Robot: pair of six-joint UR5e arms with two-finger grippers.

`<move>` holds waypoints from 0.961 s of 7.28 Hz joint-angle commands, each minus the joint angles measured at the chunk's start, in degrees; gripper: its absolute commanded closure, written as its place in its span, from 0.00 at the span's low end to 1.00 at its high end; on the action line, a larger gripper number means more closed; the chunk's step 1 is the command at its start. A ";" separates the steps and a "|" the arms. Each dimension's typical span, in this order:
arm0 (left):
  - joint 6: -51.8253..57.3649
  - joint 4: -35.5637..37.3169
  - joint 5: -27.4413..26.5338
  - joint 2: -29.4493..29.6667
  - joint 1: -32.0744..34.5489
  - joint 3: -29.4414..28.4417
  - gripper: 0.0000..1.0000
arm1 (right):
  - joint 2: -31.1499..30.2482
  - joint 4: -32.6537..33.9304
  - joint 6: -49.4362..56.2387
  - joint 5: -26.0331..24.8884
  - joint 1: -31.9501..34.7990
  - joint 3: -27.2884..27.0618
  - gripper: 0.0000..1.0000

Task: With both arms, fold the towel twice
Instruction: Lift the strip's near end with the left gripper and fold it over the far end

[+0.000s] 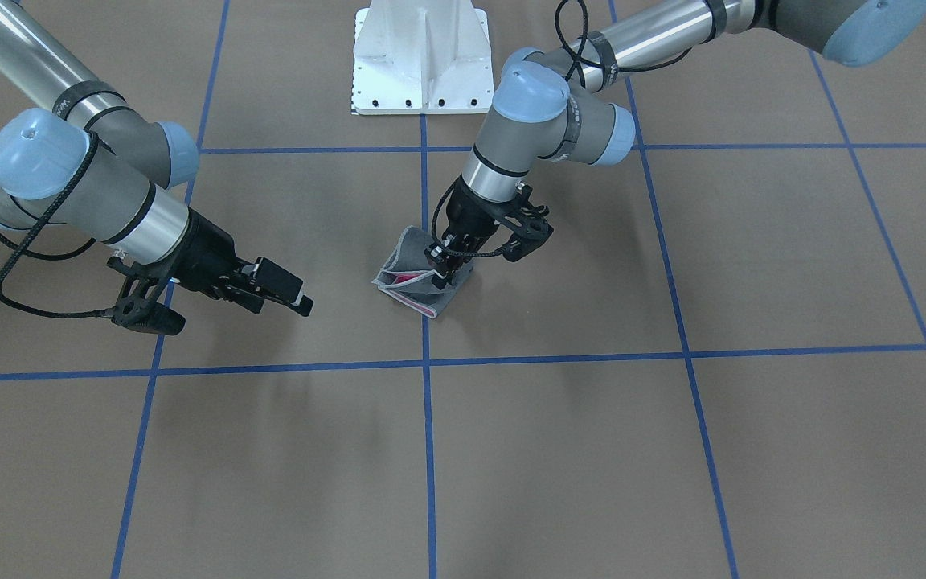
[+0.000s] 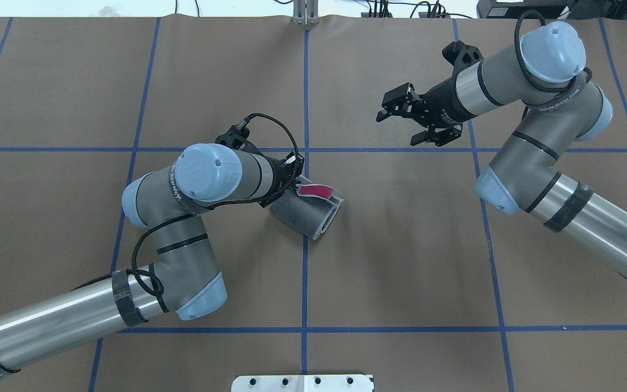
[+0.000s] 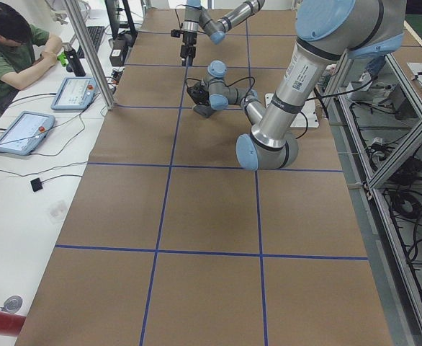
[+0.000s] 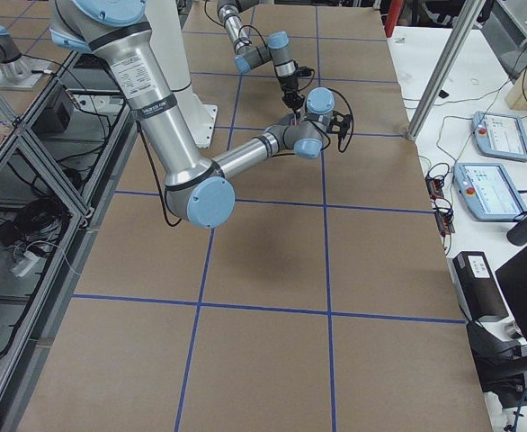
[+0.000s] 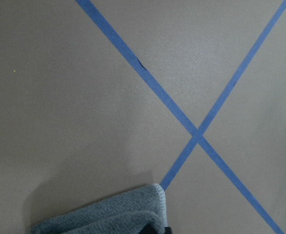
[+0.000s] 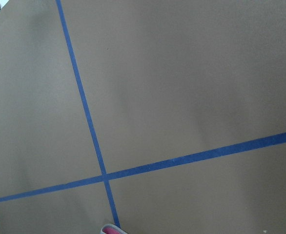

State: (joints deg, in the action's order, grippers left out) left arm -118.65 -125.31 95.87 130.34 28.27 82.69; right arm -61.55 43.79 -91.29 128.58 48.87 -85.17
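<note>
Robotics laboratory cell; indications: a worktop point(image 3: 204, 216) covered in brown paper and divided by a blue tape grid point(image 1: 428, 450); a left arm point(image 2: 74, 316) and a right arm point(image 2: 613, 231) of jointed tubular metal; a white bolted pedestal point(image 1: 423, 56); aluminium framing point(image 3: 88, 54); teach pendants point(image 3: 20, 132) on a side bench point(image 3: 24, 187); a seated operator point(image 3: 13, 54).

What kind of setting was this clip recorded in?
Probably a robotics lab workcell: the left arm and right arm work over a table gridded with blue tape, and a seated operator has control tablets alongside.
</note>
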 commanded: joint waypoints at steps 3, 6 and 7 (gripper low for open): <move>-0.01 -0.11 -0.07 2.99 -0.06 -3.24 0.00 | -0.15 -0.11 0.32 0.00 0.00 0.52 0.00; -0.01 -0.19 0.02 3.08 0.38 -2.80 0.00 | -0.06 -0.03 0.76 0.09 0.00 0.53 0.00; -0.09 -0.19 0.11 3.17 0.99 -2.19 0.00 | 0.11 -0.02 0.68 0.17 0.00 0.44 0.00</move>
State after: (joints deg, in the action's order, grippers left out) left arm -118.67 -125.50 95.88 133.42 28.68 79.90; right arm -61.60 43.74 -90.60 128.66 48.87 -84.66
